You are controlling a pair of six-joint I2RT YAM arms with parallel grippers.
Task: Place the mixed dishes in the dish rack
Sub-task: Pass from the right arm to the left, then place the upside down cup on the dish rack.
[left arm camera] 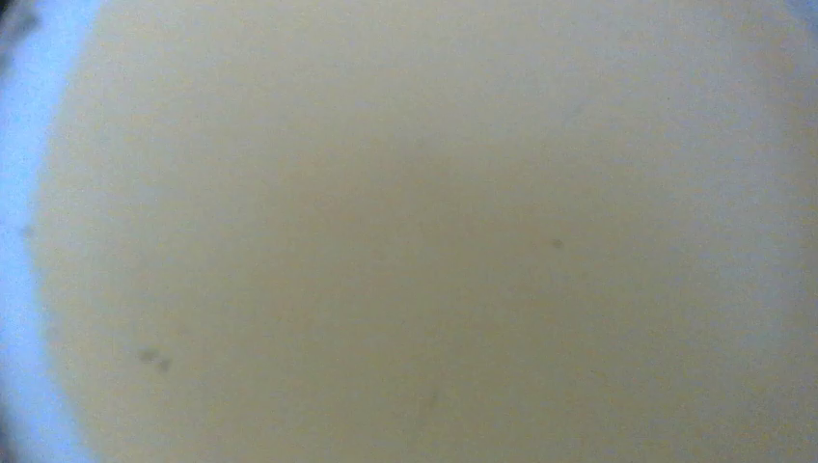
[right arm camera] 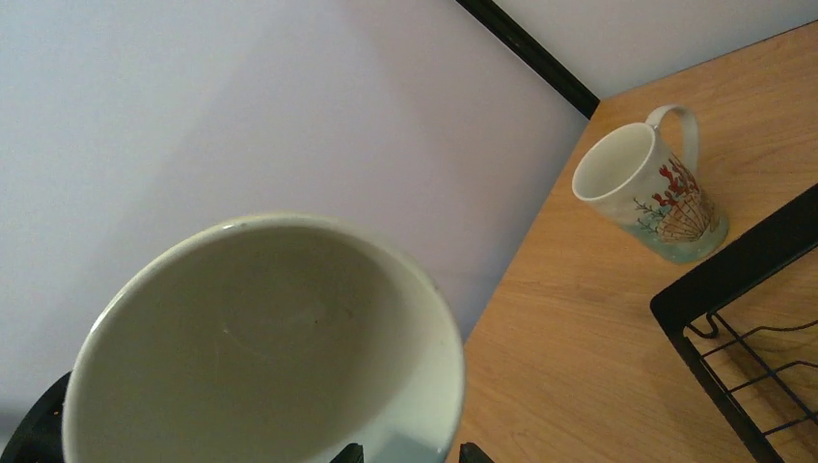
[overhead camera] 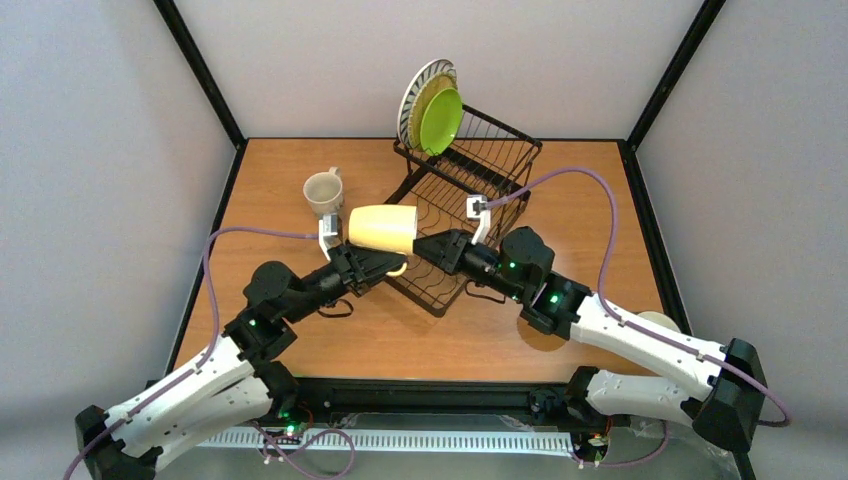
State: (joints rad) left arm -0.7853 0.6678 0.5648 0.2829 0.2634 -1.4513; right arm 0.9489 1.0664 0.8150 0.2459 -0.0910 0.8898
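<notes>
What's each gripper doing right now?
Left gripper: closed on the cream mug.
Right gripper: jaws open at the mug's rim.

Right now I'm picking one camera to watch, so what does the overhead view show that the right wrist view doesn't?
Only overhead: the green plate and striped plate standing in the rack, plus the left arm and right arm. Only right wrist: the inside of the yellow mug and the design on the painted mug. Both: the two mugs and a rack corner.

Cream mug (overhead camera: 383, 228) aloft, sideways, beside black wire rack (overhead camera: 500, 150); lime-green plate (overhead camera: 441, 121) upright inside; painted mug (overhead camera: 323, 191) apart
</notes>
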